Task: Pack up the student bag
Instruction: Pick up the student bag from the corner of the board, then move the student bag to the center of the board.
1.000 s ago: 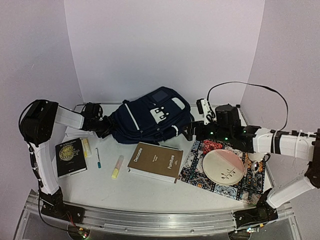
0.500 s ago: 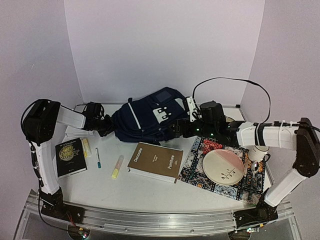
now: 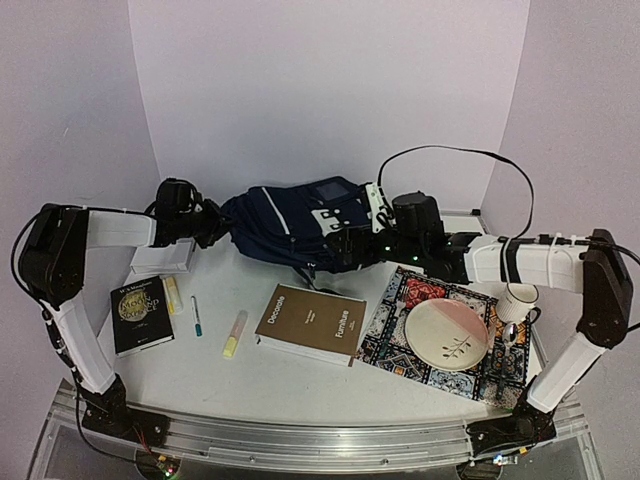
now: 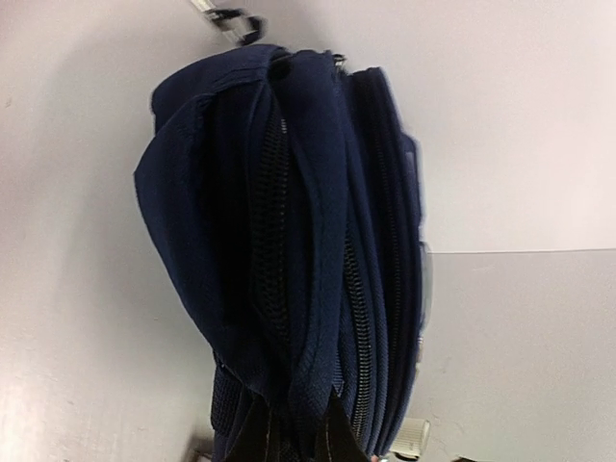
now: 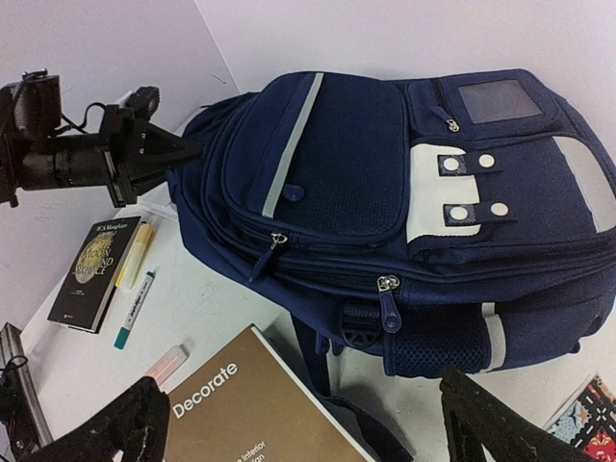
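Note:
The student bag [image 3: 290, 222], dark navy with white stripes and buckle patches, lies at the back middle with its left end raised off the table. My left gripper [image 3: 220, 224] is shut on that left end. In the left wrist view its dark fingers [image 4: 258, 441] pinch the fabric beside the zips of the bag [image 4: 289, 231]. My right gripper [image 3: 336, 250] is wide open and empty, hovering at the bag's front right side. In the right wrist view the bag [image 5: 385, 173] fills the frame, above the open right gripper [image 5: 303, 428].
A brown book [image 3: 312, 322] lies in front of the bag, also seen in the right wrist view [image 5: 250, 404]. A black book [image 3: 140, 305], yellow highlighter [image 3: 172, 293], pen [image 3: 196, 315] and pink marker [image 3: 234, 333] lie left. A patterned mat [image 3: 420, 295] holds a plate [image 3: 447, 334]; a mug [image 3: 517, 300] stands right.
My left gripper has risen and pulled the bag's left end up off the table. My right arm has swung left, toward the bag's front.

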You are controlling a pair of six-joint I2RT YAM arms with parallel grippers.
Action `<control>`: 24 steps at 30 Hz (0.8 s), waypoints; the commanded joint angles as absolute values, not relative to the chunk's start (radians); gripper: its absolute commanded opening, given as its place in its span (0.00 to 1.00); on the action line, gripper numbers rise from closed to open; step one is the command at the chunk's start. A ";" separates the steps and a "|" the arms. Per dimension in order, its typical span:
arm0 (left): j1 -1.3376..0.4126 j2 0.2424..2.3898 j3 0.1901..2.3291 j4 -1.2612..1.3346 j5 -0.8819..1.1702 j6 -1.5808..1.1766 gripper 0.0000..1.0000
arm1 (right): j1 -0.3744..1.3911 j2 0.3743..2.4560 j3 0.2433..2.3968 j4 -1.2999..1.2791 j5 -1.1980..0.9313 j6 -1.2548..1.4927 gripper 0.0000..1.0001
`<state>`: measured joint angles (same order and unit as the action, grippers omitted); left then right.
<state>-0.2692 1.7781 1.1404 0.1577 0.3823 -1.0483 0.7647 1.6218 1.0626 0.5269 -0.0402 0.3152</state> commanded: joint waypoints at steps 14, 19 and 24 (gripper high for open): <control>-0.363 1.400 1.002 0.333 0.442 -1.035 0.00 | 0.768 1.566 1.024 0.540 -0.079 -0.032 0.98; -0.380 1.372 0.956 0.333 0.445 -1.018 0.00 | 0.768 1.590 1.002 0.596 -0.072 -0.276 0.97; -0.393 1.335 0.910 0.333 0.430 -1.007 0.00 | 0.739 1.626 0.992 0.661 -0.122 -0.436 0.95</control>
